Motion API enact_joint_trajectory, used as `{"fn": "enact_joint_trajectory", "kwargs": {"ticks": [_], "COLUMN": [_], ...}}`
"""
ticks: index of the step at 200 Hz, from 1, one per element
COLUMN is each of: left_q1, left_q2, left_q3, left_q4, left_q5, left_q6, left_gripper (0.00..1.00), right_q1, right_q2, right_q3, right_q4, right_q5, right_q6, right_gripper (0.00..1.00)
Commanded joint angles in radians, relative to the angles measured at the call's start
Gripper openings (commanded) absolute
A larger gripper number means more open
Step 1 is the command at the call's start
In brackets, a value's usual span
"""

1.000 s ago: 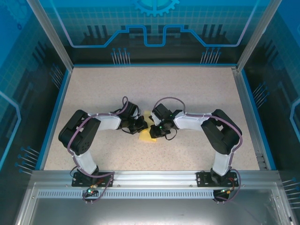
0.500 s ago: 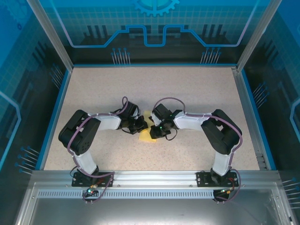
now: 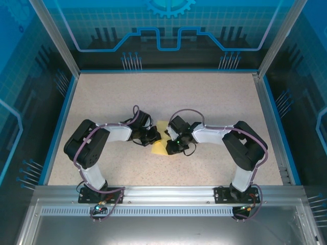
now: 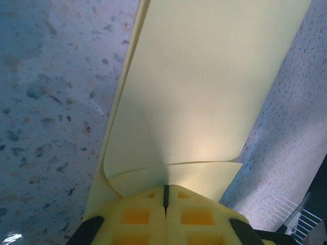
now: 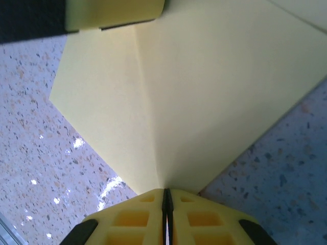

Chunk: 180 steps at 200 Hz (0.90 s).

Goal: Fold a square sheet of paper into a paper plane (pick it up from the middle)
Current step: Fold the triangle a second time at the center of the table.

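A: Your paper (image 3: 160,148) sits mid-table (image 3: 219,97), between your two wrists. Where do you have hold of it?

B: At one place. Your left gripper (image 4: 165,190) is pinched tight on it, and the sheet lies flat on the table before the fingers. Your right gripper (image 5: 165,193) is at a corner, jaws slightly open and not clamped on the thin sheet.

A: Look at your right wrist view. A crease (image 5: 145,102) runs straight from your fingertips across the sheet toward the left gripper's pads (image 5: 115,10) at the top. That looks like the line you are folding on.

B: So my guess is you are mid-fold. To do it well, keep your left grip still so the sheet turns on that crease and not beside it. If that arm pulls away, paper this thin may buckle or tear at the pinch.

A: Stay low, too. Keep the folded half flat so its edge lies over the other half's edge, corners matched, before you let go.

B: Then press along the fold with your right gripper closed, while your left grip pins the sheet. From above I can't tell how well the edges line up under your wrists, so check the wrist views first
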Motion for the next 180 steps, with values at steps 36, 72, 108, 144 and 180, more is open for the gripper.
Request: {"fn": "enact_joint_trajectory", "kwargs": {"ticks": [36, 72, 108, 144, 180], "left_q1": [-0.003, -0.002, -0.002, -0.003, -0.003], "left_q2": [0.062, 0.061, 0.059, 0.066, 0.068], "left_q3": [-0.036, -0.036, -0.039, -0.043, -0.042], "left_q4": [-0.087, -0.086, -0.080, -0.067, -0.062], "left_q5": [-0.066, -0.062, -0.060, -0.053, -0.047], "left_q6": [-0.010, -0.013, -0.019, -0.031, -0.035], "left_gripper": [0.02, 0.02, 0.02, 0.02, 0.02], "right_q1": [0.021, 0.022, 0.022, 0.023, 0.021], "right_q2": [-0.106, -0.047, 0.042, 0.085, 0.103], "right_q3": [-0.003, 0.080, 0.132, 0.141, 0.108], "right_q4": [-0.026, -0.012, 0.025, 0.053, 0.057], "right_q5": [0.010, 0.024, 0.028, 0.045, 0.036], "right_q6": [0.016, 0.021, 0.041, 0.058, 0.045], "right_gripper": [0.11, 0.11, 0.11, 0.10, 0.10]}}
